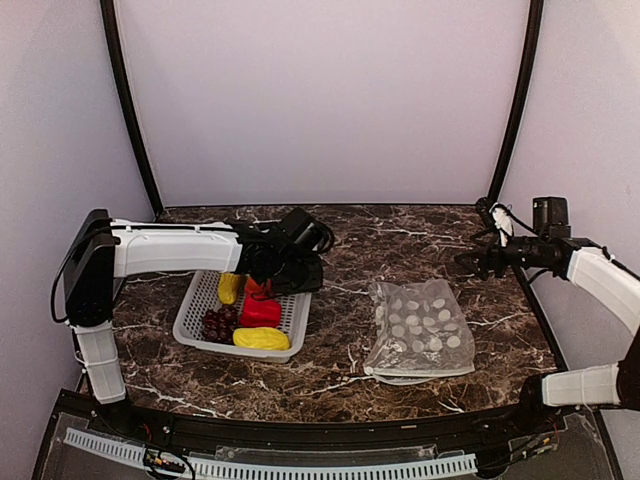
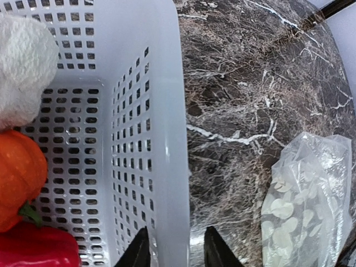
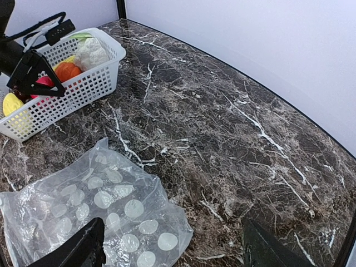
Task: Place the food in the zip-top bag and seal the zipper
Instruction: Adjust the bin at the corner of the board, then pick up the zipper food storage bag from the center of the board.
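The food lies in a white perforated basket (image 1: 190, 318): yellow corn (image 1: 229, 288), orange pumpkin (image 1: 257, 289), red pepper (image 1: 260, 312), purple grapes (image 1: 217, 324) and a yellow banana (image 1: 261, 339). The left wrist view shows the white cauliflower (image 2: 22, 67), pumpkin (image 2: 19, 178) and pepper (image 2: 33, 247). My left gripper (image 1: 288, 268) (image 2: 177, 253) is open, its jaws on either side of the basket's right wall (image 2: 161, 139). The dotted zip-top bag (image 1: 420, 328) (image 3: 94, 206) lies flat and empty to the right. My right gripper (image 1: 470, 262) (image 3: 175, 250) is wide open above the bag's far corner. I cannot make out the zipper.
The marble table top (image 1: 400, 240) is walled by white panels on three sides. Black frame posts (image 1: 515, 110) stand at the back corners. The basket (image 3: 83, 83) and the left gripper (image 3: 28, 67) show at the far left of the right wrist view.
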### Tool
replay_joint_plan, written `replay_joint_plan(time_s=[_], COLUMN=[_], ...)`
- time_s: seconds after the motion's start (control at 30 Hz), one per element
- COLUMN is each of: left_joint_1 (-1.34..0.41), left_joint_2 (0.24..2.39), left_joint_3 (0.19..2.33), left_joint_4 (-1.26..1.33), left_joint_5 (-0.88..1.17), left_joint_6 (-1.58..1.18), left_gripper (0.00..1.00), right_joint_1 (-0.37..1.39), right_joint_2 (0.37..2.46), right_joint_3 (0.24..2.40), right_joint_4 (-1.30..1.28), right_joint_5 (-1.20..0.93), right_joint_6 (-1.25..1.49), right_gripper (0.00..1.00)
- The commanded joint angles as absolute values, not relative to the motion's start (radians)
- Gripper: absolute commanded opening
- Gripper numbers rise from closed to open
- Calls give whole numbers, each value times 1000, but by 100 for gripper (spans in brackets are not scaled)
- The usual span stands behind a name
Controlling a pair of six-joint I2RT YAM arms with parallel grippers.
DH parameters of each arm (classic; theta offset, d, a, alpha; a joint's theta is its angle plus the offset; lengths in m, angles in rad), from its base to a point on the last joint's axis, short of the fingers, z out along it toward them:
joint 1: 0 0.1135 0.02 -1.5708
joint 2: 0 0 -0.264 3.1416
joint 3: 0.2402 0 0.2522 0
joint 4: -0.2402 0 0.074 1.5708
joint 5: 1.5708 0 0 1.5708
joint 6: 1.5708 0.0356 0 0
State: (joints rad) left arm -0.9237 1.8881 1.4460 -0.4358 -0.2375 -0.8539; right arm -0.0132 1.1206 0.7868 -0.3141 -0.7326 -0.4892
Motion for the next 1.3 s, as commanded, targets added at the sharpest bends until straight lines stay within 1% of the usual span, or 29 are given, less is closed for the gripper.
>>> replay_joint_plan(time_s=[0.0,0.07,0.17,0.2,0.27,0.37,0.43,0.5,0.57,0.6,0.67,0.73,0.83,1.0,1.17,1.27], left_joint_1=[-930,-930,-934,-938,-950,-974,-978,-981,-987,-991,-1014,-1036,-1047,-1048,-1048,-1047], left_joint_2=[1921,1912,1858,1843,1789,1699,1659,1642,1650,1668,1709,1755,1808,1812,1796,1788], left_joint_3=[1540,1559,1545,1521,1463,1374,1299,1272,1271,1278,1315,1371,1458,1450,1436,1436], left_joint_4=[-402,-413,-384,-369,-303,-207,-162,-128,-107,-102,-108,-161,-234,-248,-245,-247], left_joint_5=[-182,-163,-131,-127,-122,-151,-139,-107,-61,-50,-36,-68,-103,-206,-271,-287], left_joint_6=[-891,-840,-729,-700,-605,-482,-454,-451,-460,-466,-486,-515,-559,-602,-635,-651], left_gripper=[45,51,57,59,62,63,63,63,63,64,64,64,63,63,63,63], right_joint_1=[-6,24,54,71,133,312,428,502,575,619,702,766,789,829,909,963], right_joint_2=[1090,1074,1016,992,949,908,893,916,951,963,970,964,965,965,1011,1061], right_joint_3=[817,858,872,866,848,821,796,772,741,725,692,674,677,638,592,560], right_joint_4=[-407,-504,-626,-656,-728,-827,-867,-895,-890,-877,-839,-803,-791,-742,-690,-604], right_joint_5=[-785,-788,-779,-777,-758,-672,-594,-543,-468,-426,-355,-313,-302,-199,-94,38], right_joint_6=[-514,-584,-678,-701,-746,-797,-808,-825,-828,-824,-803,-773,-747,-705,-694,-665], right_gripper=[81,81,80,78,75,69,65,62,61,62,68,74,80,80,83,85])
